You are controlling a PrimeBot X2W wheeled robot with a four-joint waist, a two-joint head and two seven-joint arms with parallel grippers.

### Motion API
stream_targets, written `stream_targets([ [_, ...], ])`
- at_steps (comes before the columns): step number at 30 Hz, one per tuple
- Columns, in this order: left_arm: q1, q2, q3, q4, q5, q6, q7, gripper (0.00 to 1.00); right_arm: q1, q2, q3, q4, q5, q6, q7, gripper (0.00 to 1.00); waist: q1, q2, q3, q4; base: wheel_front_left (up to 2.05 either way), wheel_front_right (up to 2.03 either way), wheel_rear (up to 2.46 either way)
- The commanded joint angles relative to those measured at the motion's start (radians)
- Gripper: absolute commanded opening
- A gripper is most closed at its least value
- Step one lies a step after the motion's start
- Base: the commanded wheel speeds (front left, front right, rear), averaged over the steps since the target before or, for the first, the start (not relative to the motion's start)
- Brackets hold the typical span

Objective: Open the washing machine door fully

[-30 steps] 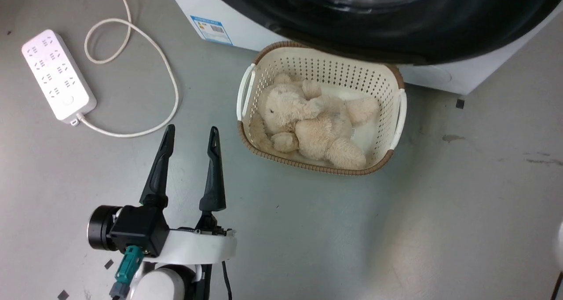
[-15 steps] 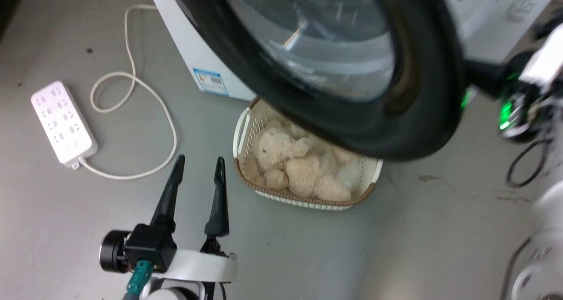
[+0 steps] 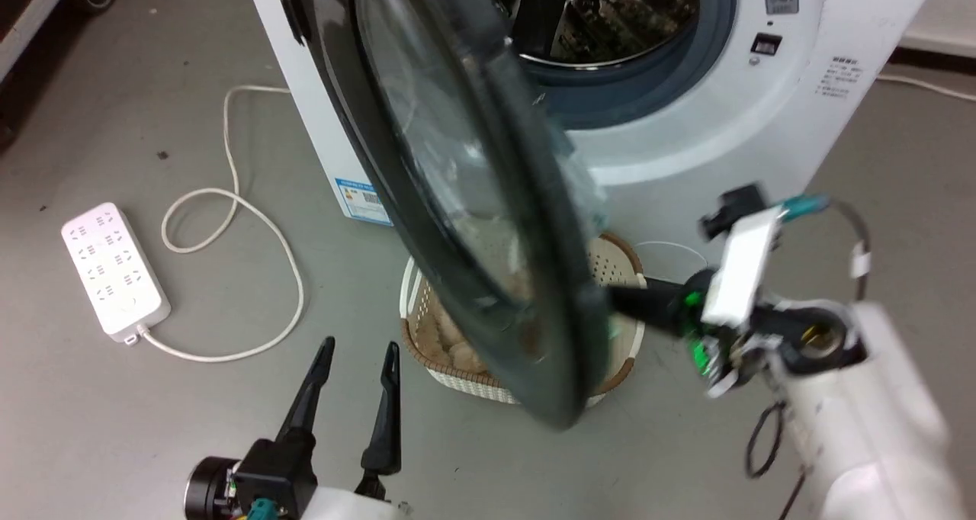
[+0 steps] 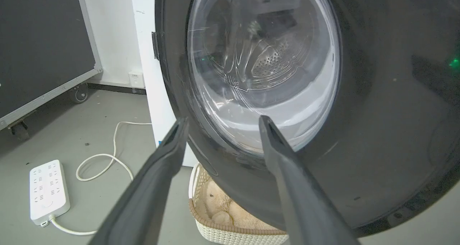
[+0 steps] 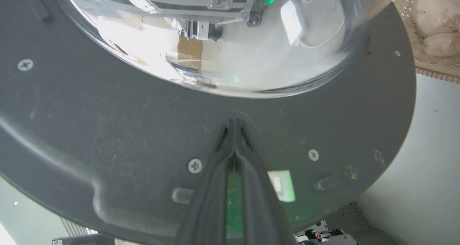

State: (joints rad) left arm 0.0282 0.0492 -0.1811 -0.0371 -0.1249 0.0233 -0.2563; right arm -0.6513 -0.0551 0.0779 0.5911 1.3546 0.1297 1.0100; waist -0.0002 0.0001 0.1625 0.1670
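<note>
The white washing machine (image 3: 762, 116) stands at the top of the head view, its grey-ringed steel drum (image 3: 610, 17) uncovered. The washing machine door (image 3: 457, 200) is swung out to the left and seen nearly edge-on; its outer face and glass bowl (image 4: 262, 69) fill the left wrist view. My right gripper (image 3: 618, 299) is shut, its tips (image 5: 235, 122) pressed against the door's dark inner rim (image 5: 107, 130) just below the glass. My left gripper (image 3: 358, 348) hangs open over the floor in front of the door's outer side, fingers (image 4: 172, 144) apart and touching nothing.
A wicker-rimmed basket (image 3: 450, 375) with a beige plush bear (image 4: 222, 209) sits on the floor under the door. A white power strip (image 3: 114, 268) and its looped cable (image 3: 252, 223) lie to the left. A black wheeled case (image 4: 43, 47) stands far left.
The head camera has tilted up. The door has swung further out, from facing the camera to nearly edge-on, with my right arm now pushing behind it. The left gripper stays open.
</note>
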Motion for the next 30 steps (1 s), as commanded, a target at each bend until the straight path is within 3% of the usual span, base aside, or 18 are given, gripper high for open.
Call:
stream_targets([
  [1, 0.02, 0.001, -0.001, 0.001, 0.006, -0.006, -0.006, 1.0, 0.034, 0.005, 0.041, -0.019, 0.026, 0.001, -0.022, 0.0, 0.0002, -0.0001, -0.005, 0.002, 0.0, 0.0, 0.0],
  [8, 0.041, 0.001, 0.0, 0.016, 0.002, -0.026, -0.006, 1.0, 0.096, 0.005, 0.214, -0.061, 0.131, 0.001, -0.109, 0.0, 0.0002, -0.0001, -0.026, 0.005, 0.0, 0.0, 0.0],
  [14, 0.049, 0.001, 0.006, 0.019, -0.008, -0.023, -0.006, 1.0, 0.115, 0.005, 0.294, -0.068, 0.16, 0.001, -0.189, 0.0, 0.0002, -0.0001, -0.051, -0.005, 0.0, 0.0, 0.0],
  [15, 0.052, 0.001, 0.006, 0.019, -0.009, -0.022, -0.006, 1.0, 0.115, 0.005, 0.284, -0.067, 0.149, 0.001, -0.222, 0.24, 0.0002, -0.0001, -0.055, -0.009, 0.0, 0.0, 0.0],
  [16, 0.053, 0.001, 0.008, 0.019, -0.011, -0.021, -0.006, 1.0, 0.114, 0.004, 0.27, -0.066, 0.141, 0.001, -0.251, 1.0, 0.0002, -0.0001, -0.06, -0.013, 0.0, 0.0, 0.0],
  [22, 0.055, 0.001, 0.043, 0.004, -0.034, -0.012, -0.006, 1.0, 0.136, -0.077, 0.203, -0.181, -0.015, 0.001, -0.481, 1.0, 0.0002, -0.0001, -0.093, -0.052, 0.0, 0.0, 0.0],
  [29, 0.059, 0.001, 0.084, 0.0, -0.06, -0.014, -0.006, 1.0, 0.254, -0.287, 0.226, -0.398, -0.524, 0.001, -0.954, 1.0, 0.0002, -0.0001, -0.127, -0.109, 0.0, 0.0, 0.0],
  [30, 0.059, 0.001, 0.084, 0.0, -0.06, -0.014, -0.006, 1.0, 0.254, -0.287, 0.226, -0.398, -0.524, 0.001, -0.954, 1.0, 0.0002, -0.0001, -0.127, -0.109, 0.0, 0.0, 0.0],
])
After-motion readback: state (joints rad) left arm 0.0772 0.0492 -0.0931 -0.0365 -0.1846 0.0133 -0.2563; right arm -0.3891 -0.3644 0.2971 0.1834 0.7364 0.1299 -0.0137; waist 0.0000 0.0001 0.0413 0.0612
